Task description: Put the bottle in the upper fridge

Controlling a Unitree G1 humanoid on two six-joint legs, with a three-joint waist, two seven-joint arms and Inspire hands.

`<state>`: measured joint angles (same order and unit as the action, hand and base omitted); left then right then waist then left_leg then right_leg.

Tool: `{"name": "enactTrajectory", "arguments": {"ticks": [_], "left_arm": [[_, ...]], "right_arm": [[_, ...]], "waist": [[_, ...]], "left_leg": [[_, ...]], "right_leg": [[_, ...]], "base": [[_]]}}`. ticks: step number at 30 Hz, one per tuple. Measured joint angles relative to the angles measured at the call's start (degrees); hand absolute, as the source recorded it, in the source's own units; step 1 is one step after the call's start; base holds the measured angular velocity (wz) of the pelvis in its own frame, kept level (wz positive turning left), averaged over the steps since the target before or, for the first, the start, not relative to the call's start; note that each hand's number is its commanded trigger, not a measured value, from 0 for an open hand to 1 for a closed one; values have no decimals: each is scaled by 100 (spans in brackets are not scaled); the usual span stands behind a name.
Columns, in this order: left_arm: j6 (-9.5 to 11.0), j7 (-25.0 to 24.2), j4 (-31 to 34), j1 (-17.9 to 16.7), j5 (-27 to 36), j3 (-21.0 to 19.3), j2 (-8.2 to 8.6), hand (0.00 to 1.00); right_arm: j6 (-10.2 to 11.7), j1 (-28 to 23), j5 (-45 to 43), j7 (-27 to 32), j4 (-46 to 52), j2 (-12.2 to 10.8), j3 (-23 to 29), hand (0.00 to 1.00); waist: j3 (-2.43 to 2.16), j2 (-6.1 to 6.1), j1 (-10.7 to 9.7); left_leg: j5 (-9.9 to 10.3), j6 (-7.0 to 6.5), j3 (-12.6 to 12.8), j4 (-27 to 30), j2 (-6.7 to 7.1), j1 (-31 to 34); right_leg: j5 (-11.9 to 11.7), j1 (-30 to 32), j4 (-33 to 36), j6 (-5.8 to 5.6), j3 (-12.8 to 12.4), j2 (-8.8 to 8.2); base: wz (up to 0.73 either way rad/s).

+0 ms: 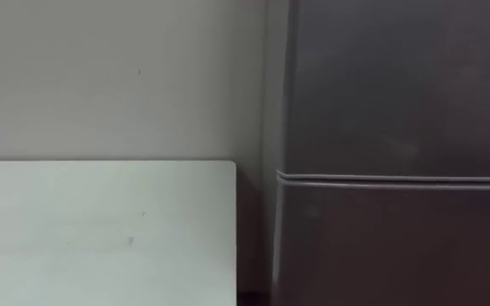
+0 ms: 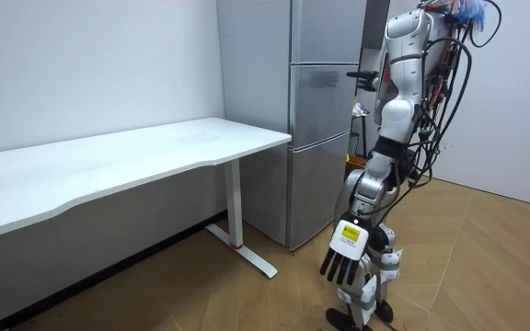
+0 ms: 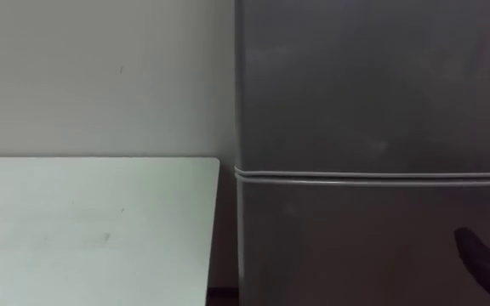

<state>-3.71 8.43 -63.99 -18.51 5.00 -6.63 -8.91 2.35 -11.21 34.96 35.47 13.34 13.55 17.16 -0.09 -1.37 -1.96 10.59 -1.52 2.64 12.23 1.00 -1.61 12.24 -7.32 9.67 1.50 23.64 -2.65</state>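
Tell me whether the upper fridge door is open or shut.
Shut. The upper door lies flush with the lower door beneath it, and no gap shows along its edges.

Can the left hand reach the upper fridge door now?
Probably, once raised: the left hand hangs open by the leg, the robot stands close to the shut upper fridge door, nothing between.
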Motion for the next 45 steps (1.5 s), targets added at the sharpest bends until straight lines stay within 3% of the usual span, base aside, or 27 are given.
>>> {"name": "enactTrajectory", "arguments": {"ticks": [5,10,14,24,28,34,42,45], "left_arm": [[-10,16,240,13,13,7,33,0],[-65,15,226,21,231,9,61,0],[-101,14,228,20,234,9,61,0],[-217,32,245,-30,227,4,160,0],[-212,159,228,0,236,1,173,0],[-194,134,149,-18,222,10,275,0],[-188,-16,102,15,194,-8,300,0],[-213,-46,80,97,158,6,294,0]], "right_arm": [[2,-269,51,385,-406,-23,-21,0],[0,-374,106,634,-1041,-54,-31,0],[-1,-403,115,726,-1421,-216,-54,0],[-4,-412,69,655,-3080,-491,-262,0],[-1,-457,-82,403,-3985,-498,-524,0],[-67,-589,-943,-108,-5027,-490,-766,0],[-200,-572,-2440,-1453,-6409,-499,-1339,0],[-307,-516,-2910,-1861,-6684,-497,-1650,0]], "waist": [[-6,115,-16],[-5,81,-9],[-9,-5,10],[-17,84,54],[2,141,34],[-19,190,61],[-30,174,85],[-20,159,193]], "left_leg": [[11,-2,0,4,7,-11],[11,-2,53,-5,7,-66],[15,-9,47,-1,17,-67],[48,-61,-10,-58,65,-111],[50,-65,13,-57,75,-181],[119,-86,33,-45,74,-175],[135,-101,43,-47,94,-210],[146,-99,54,-27,83,-183]], "right_leg": [[9,8,15,-13,-27,-3],[18,-4,13,-15,-107,-6],[25,-8,11,-26,-135,-9],[42,-8,27,-67,-220,-31],[45,-87,16,-70,-316,-16],[74,-47,31,-90,-421,-16],[75,-154,11,-99,-457,-13],[78,-75,7,-99,-474,-13]], "base": [[0],[-6],[-1],[2],[0],[-4],[3],[-3]]}}
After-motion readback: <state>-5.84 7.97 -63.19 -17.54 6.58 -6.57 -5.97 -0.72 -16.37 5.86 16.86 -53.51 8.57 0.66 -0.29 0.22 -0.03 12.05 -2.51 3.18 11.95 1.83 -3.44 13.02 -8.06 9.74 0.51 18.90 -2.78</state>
